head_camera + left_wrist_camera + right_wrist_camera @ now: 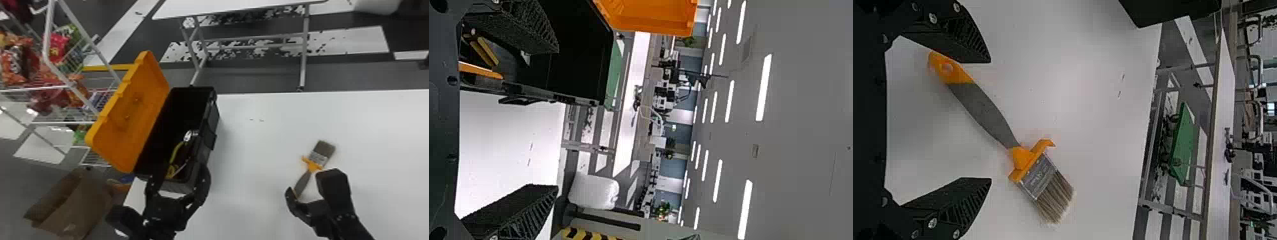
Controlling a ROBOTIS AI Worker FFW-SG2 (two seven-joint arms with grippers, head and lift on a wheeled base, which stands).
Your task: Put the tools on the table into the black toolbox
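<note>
Right pincer (990,120) is spread about the paintbrush (1039,175) on the bench (261,159), presumably for gripping. Left pincer (557,119), also spread, is at the black toolbox (209,127), whose lid (137,108) stands open, evidently to admit tools.

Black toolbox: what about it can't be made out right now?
- Toolbox's near end, head view: partly behind the left gripper.
- Far interior, head view: lost in shadow.
- Yellow item inside, head view: too small to identify.
- Orange lid, left wrist view: cut off by the edge.
</note>
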